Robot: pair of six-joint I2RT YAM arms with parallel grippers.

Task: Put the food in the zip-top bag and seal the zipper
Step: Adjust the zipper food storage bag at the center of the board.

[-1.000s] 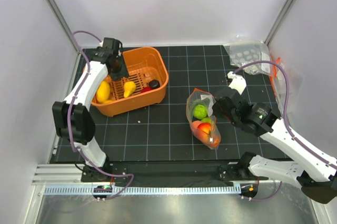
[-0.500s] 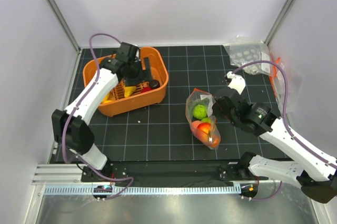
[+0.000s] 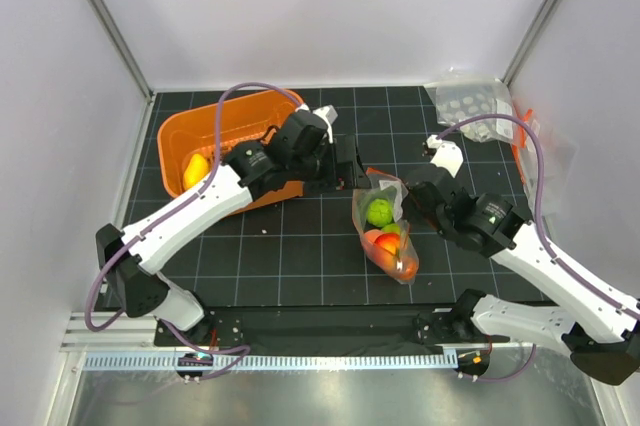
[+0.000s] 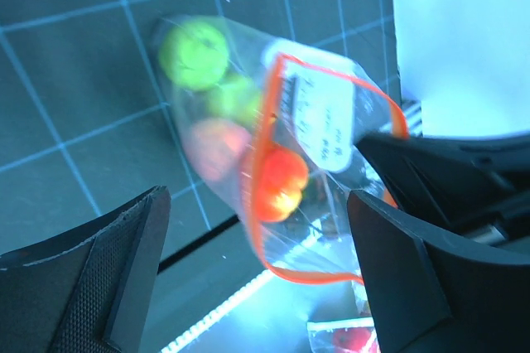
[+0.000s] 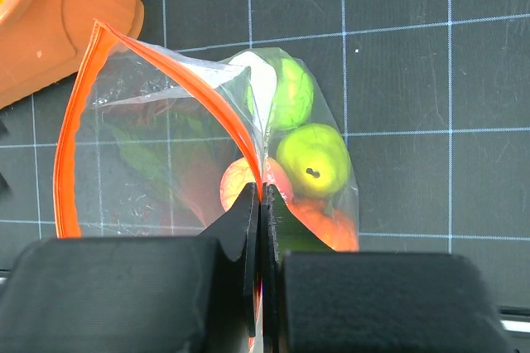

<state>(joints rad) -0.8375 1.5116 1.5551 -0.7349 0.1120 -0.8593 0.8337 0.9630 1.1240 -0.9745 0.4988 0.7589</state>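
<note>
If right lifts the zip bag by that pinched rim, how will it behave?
Probably floppy: the zip-top bag is thin crinkly film, pinched by the right gripper at one rim point, so it likely sags. The round food inside may roll and shift weight.

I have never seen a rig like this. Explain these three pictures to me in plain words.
These are two robot arms bolted at a table's near edge. The overhead picture shows both; the other two come from cameras on each wrist. The left tool hangs open above the zip-top bag. The right tool is shut on the bag's zipper strip, holding the mouth open. Inside lies toy food, green and red. An orange basket on the black mat holds a yellow piece.
</note>
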